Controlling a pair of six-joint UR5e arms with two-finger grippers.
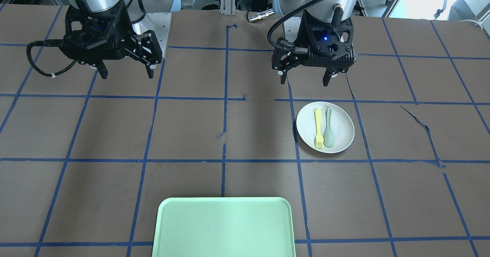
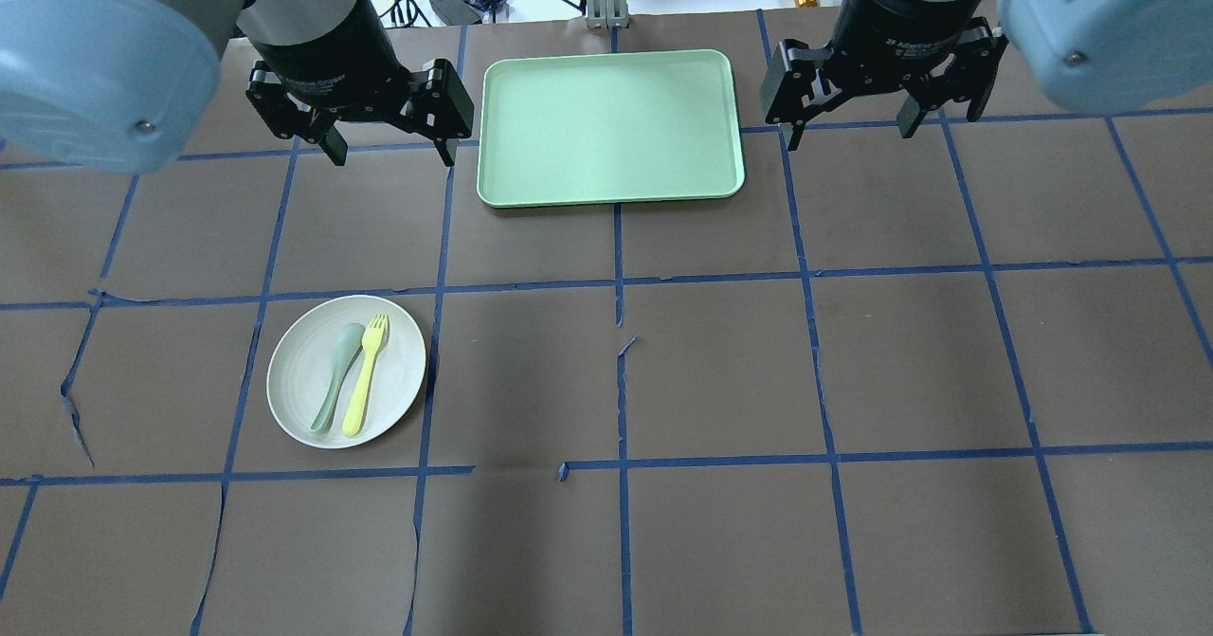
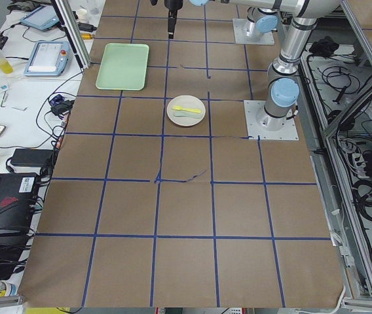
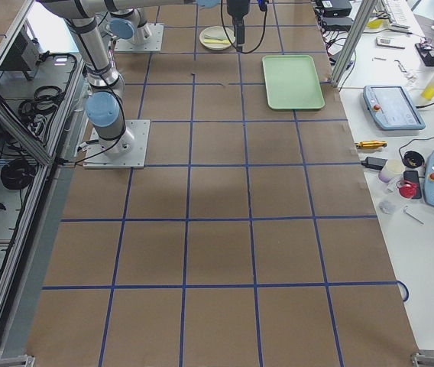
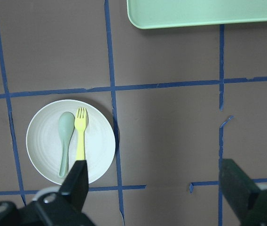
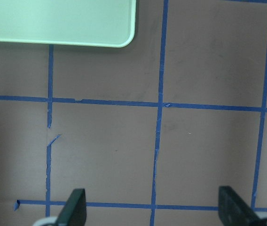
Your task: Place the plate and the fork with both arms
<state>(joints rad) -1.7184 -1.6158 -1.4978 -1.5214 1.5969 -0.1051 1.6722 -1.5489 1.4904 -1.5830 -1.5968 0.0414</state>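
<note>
Tools both gape wide and empty, you see: left gripper (image 2: 389, 148) and right gripper (image 2: 848, 134) hang high, left and right of the one tray (image 2: 611, 198), and well apart to that tray's left sits one plate (image 2: 294, 380) bearing one fork (image 2: 365, 375) and one spoon (image 2: 336, 375).

– home or workshop?
– robotics lab, by the look: two arms (image 4: 104, 113) bolted onto a table (image 2: 720, 371) gridded with blue tape (image 2: 711, 279), aluminium framing (image 3: 68, 29) at the edges.
– anything else?
– cables (image 3: 369, 190) heaped along one side, teach pendants (image 4: 389, 107) and a screwdriver (image 4: 370, 144) on a white bench (image 4: 431, 245).
</note>
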